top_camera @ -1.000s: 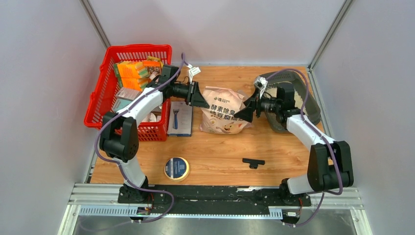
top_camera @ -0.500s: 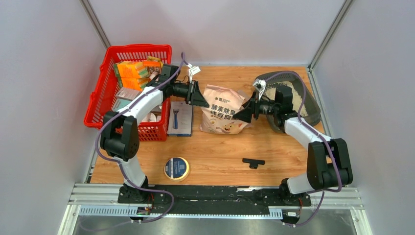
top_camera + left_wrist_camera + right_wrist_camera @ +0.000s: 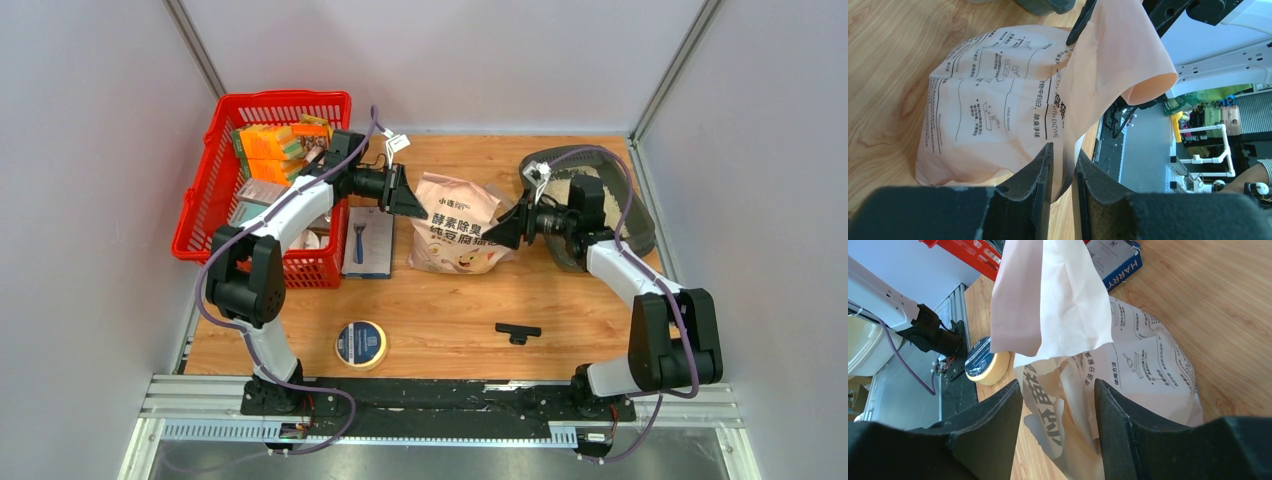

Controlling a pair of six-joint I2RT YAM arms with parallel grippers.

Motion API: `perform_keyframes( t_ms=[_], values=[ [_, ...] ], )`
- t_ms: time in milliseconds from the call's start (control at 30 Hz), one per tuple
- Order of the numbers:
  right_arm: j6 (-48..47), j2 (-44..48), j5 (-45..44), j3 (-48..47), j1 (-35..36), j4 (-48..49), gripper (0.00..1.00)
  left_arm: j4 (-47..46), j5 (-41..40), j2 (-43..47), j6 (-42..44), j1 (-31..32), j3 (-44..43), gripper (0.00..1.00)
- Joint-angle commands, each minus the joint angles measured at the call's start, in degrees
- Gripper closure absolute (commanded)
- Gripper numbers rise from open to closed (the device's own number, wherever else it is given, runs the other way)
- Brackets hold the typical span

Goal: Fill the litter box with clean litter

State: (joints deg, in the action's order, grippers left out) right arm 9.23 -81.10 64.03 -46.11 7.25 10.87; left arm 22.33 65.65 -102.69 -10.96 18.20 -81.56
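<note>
The pale pink litter bag point(image 3: 458, 225) lies on the wooden table between both arms. My left gripper point(image 3: 412, 205) is shut on its left edge; in the left wrist view the thin film point(image 3: 998, 100) runs between the nearly touching fingers point(image 3: 1064, 150). My right gripper point(image 3: 505, 232) stands at the bag's right corner. In the right wrist view its jaws point(image 3: 1058, 387) are apart, with the crumpled corner point(image 3: 1143, 375) between them and not pinched. The dark grey litter box point(image 3: 640, 235) sits behind the right arm, and some pale litter point(image 3: 563, 186) shows inside it.
A red mesh basket point(image 3: 215, 200) full of packages stands at the back left. A blue razor box point(image 3: 367, 240) lies beside it. A tape roll point(image 3: 361, 343) and a small black T-shaped piece point(image 3: 517, 332) lie near the front edge.
The right gripper's jaws have narrowed around the bag's right corner. The left jaws have tightened a little on the bag's left edge. The bag has hardly moved.
</note>
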Motion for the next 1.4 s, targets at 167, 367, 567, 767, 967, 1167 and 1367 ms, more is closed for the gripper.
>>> perform_keyframes(
  t_ms=[167, 367, 567, 767, 967, 1167, 1367],
  values=[
    [-1.86, 1.30, 1.97, -0.91, -0.21, -4.73, 0.57, 0.61, 1.94, -0.66, 1.20, -0.53, -2.55, 0.72],
    [6.31, -0.19, 3.64, -2.84, -0.39, -0.86, 0.77, 3.69, 2.64, 0.30, 4.54, -0.44, -4.75, 0.46],
    [9.39, -3.97, 5.58, -6.01, -0.39, -2.16, 0.93, 0.09, 3.35, -0.57, 2.27, 0.00, -4.84, 0.43],
    [9.76, -7.31, 9.79, -10.92, -0.30, -5.93, 1.00, -6.31, 2.82, -1.28, -2.81, 0.44, -2.39, 0.43],
    [3.87, -12.23, 15.94, -17.95, -0.13, -20.32, 1.00, -26.53, -0.86, -4.18, -22.32, 0.79, 1.05, 0.46],
    [-0.62, -18.82, 19.38, -26.57, -0.21, -35.97, 1.00, -18.22, -0.78, -4.01, -22.97, 0.61, 0.61, 0.75],
    [2.26, -22.17, 21.49, -30.71, -1.35, -48.21, 1.00, -1.46, -7.01, -0.23, -16.84, -1.14, 0.80, 1.00]
  ],
)
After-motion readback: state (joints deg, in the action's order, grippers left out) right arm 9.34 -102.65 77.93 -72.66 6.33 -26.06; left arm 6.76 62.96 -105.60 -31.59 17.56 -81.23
